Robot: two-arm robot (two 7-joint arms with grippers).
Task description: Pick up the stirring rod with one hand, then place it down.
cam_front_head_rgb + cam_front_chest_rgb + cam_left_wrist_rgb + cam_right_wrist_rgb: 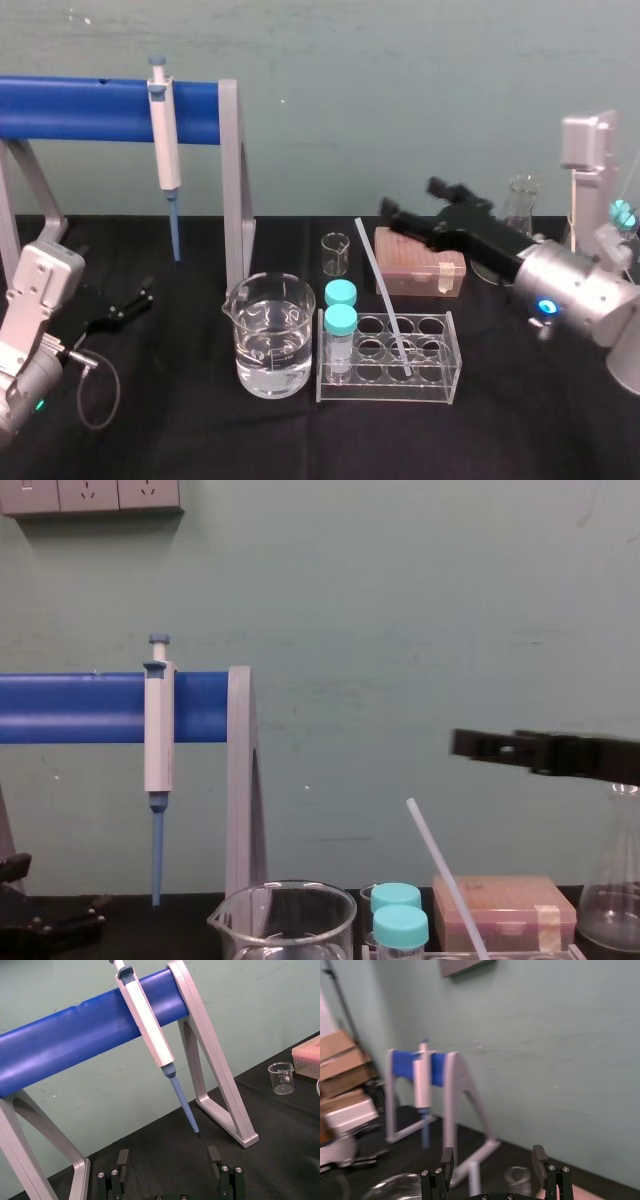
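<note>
One translucent white stirring rod point(385, 300); one white-and-blue pipette point(162, 130); two teal-capped vials point(341, 322); two clear glass beakers point(270, 335); one clear plastic rack point(385, 390).

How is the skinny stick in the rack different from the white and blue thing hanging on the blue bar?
The stirring rod is thin, see-through white all along; the pipette is thicker, white with a blue tip. The rod leans tilted in the rack; the pipette hangs upright from the blue bar. Both are long and straight. Neither is held: the right tool hovers open behind the rack, the left tool sits low at the left.
</note>
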